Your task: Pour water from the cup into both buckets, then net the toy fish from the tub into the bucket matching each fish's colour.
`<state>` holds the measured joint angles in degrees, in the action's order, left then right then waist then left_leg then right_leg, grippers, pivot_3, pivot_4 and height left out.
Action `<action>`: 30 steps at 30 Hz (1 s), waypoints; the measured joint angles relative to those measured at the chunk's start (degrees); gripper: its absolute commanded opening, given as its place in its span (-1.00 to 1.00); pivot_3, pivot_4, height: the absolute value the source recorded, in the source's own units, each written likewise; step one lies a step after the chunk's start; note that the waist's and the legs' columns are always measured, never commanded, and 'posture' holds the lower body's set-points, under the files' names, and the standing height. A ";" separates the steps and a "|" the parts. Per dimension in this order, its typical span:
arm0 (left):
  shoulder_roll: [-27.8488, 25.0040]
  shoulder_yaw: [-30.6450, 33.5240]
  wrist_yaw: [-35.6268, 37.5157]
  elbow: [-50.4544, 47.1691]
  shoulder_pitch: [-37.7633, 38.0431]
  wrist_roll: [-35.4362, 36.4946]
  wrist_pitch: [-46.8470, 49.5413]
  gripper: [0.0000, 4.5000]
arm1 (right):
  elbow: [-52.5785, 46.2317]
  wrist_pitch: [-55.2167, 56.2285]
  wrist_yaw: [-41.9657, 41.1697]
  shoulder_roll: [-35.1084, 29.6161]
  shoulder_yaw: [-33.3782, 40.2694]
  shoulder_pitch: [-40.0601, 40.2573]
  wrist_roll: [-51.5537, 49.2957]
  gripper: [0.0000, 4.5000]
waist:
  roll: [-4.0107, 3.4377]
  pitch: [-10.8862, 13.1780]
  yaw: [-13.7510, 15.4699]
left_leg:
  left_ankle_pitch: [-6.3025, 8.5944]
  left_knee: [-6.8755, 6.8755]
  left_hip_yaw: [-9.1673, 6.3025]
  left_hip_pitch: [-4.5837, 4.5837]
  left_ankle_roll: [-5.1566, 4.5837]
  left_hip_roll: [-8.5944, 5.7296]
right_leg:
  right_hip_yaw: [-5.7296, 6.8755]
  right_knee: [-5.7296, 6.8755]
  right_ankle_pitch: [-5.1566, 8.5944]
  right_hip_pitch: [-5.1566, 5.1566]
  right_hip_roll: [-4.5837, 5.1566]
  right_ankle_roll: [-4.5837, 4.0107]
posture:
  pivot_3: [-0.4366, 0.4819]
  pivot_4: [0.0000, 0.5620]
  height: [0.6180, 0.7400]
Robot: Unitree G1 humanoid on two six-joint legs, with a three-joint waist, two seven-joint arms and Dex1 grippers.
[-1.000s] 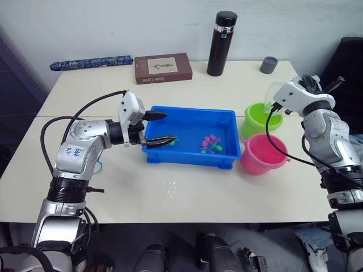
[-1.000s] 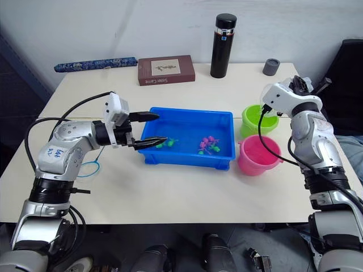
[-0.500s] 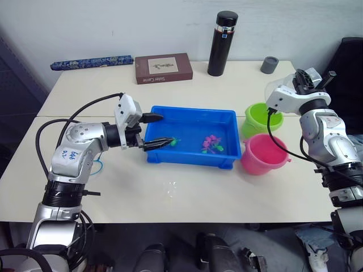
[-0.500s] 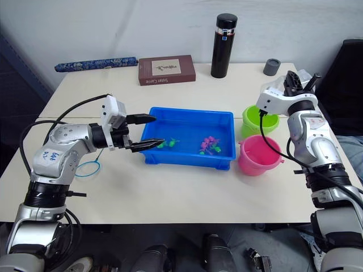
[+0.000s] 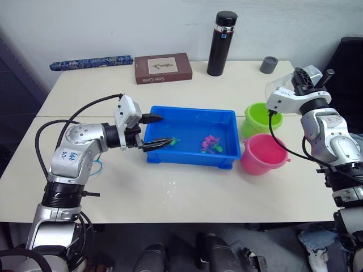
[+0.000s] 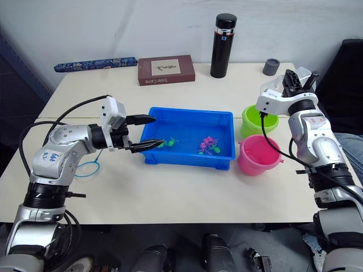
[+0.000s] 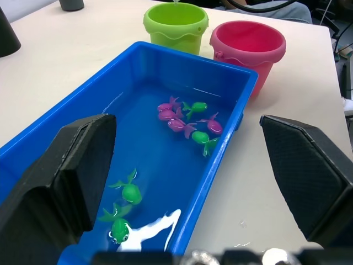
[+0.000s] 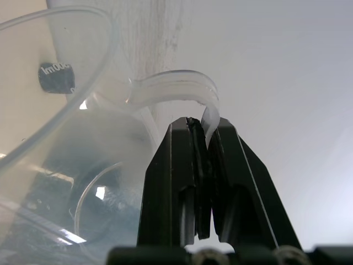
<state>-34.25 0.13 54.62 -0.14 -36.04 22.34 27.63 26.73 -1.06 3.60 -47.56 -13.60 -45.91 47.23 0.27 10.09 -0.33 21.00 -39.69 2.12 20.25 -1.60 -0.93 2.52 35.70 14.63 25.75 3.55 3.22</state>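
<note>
Right wrist view has the right gripper (image 8: 201,132) clamped on the cup (image 8: 66,138) handle, cup up at about 1 o'clock over the green bucket (image 5: 258,117), while the left gripper (image 5: 160,129) sits open over the tub (image 5: 227,161).

One blue tub (image 7: 251,83) holds eight toy fish. Four are green (image 7: 130,192): two lie together at one end and two sit in the cluster nearer the buckets. Four are pink-purple (image 7: 177,125), all in that cluster. Two buckets stand beside the tub, one lime green (image 7: 175,25) and one pink (image 7: 247,48). There is one clear cup (image 5: 279,89), one small blue-rimmed net (image 6: 86,168), one tall black flask (image 5: 222,43), one brown book (image 5: 163,68), one small grey cap (image 5: 269,64) and one long blue roll (image 5: 91,62), all but the cup on one table (image 5: 187,195).
</note>
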 measured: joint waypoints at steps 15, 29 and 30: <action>0.48 1.19 0.62 -0.49 0.05 3.14 0.76 1.00 | -7.24 -15.65 -9.09 7.85 23.26 2.42 -26.53 -0.97 | 0.00 0.00 0.34 | 0.00 -0.06 -0.08 0.05 0.00 0.02 | 0.09 -0.01 -0.01 -0.04 0.04 0.02 | -0.05 -0.47 1.00; 2.41 -1.19 3.74 -1.14 -0.41 4.28 0.75 1.00 | -12.66 -28.76 0.23 24.66 47.40 10.47 -50.16 -0.97 | -0.04 0.00 -0.24 | 0.00 -0.03 -0.01 -0.02 0.00 0.03 | -0.03 0.11 -0.01 -0.02 0.02 0.02 | -0.05 -0.47 1.00; 2.41 -1.23 3.78 -1.14 -0.40 4.28 0.73 1.00 | -12.18 -28.06 0.83 24.93 47.43 10.47 -50.71 -0.97 | -0.04 0.00 -0.24 | 0.00 -0.03 -0.01 -0.02 -0.01 0.03 | -0.03 0.11 -0.01 -0.02 0.02 0.01 | -0.05 -0.47 1.00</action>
<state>-31.85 -1.10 58.40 -1.29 -36.44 26.62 28.35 14.55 -29.12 4.43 -22.63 33.83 -35.44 -3.48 0.23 10.09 -0.57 21.00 -39.72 2.11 20.23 -1.61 -0.90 2.49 35.81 14.62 25.73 3.57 3.23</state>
